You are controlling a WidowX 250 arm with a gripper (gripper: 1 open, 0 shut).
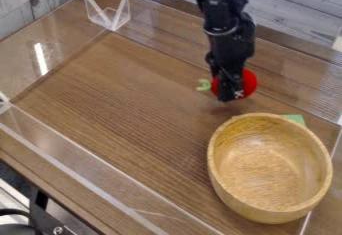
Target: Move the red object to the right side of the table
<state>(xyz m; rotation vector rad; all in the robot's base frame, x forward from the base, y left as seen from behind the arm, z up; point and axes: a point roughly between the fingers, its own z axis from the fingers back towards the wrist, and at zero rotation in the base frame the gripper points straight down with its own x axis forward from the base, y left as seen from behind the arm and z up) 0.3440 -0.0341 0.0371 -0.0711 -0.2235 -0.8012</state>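
Cables point(48, 211), dark, at the lower left corner of the view: the nearest things, well off from the gripper point(226, 89) on its camera side. Wooden bowl point(271, 169), round, pale, wide-mouthed; camera side of the gripper and to its right in view, near it but apart. Behind the bowl's upper rim, a green thing point(297, 120), mostly hidden, lower right of the gripper; kind not made out. Gripper itself black, reaching down from the upper edge of the view, jaws closed on the red object point(242, 85). Red object bulges out at the right of the fingers, green leaf point(205, 84) showing at their left. Whether it touches the table point(120, 99) beneath, cannot tell. Farther back, left of the gripper and well apart: clear angular piece point(110, 14) on the brown wood grain.
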